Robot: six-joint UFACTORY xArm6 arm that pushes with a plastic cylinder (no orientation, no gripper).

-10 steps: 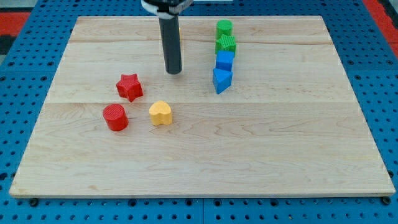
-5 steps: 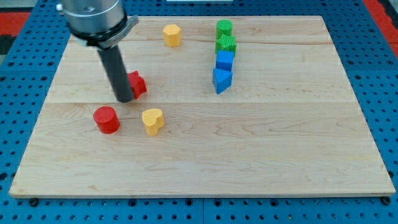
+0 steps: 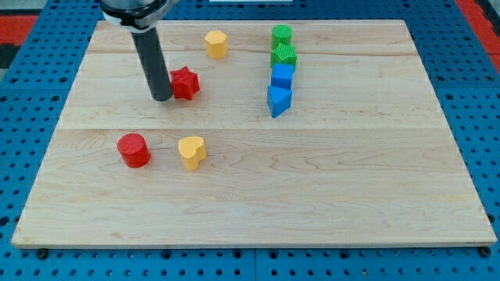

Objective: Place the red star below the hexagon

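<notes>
The red star [image 3: 186, 83] lies on the wooden board, left of centre in the upper half. My tip [image 3: 162, 97] touches the star's left side. The yellow hexagon [image 3: 216, 44] sits near the view's top, above and to the right of the star. The rod rises from the tip to the view's top edge.
A red cylinder [image 3: 133, 150] and a yellow heart [image 3: 191, 151] lie below the star. A column at the upper right holds a green cylinder [image 3: 281, 35], a green block [image 3: 283, 55], a blue cube [image 3: 282, 76] and a blue triangle [image 3: 277, 100].
My tip came round to the star's left and pushed it up and to the right. The red cylinder and yellow heart shifted slightly left in the first half second, then stayed put.
</notes>
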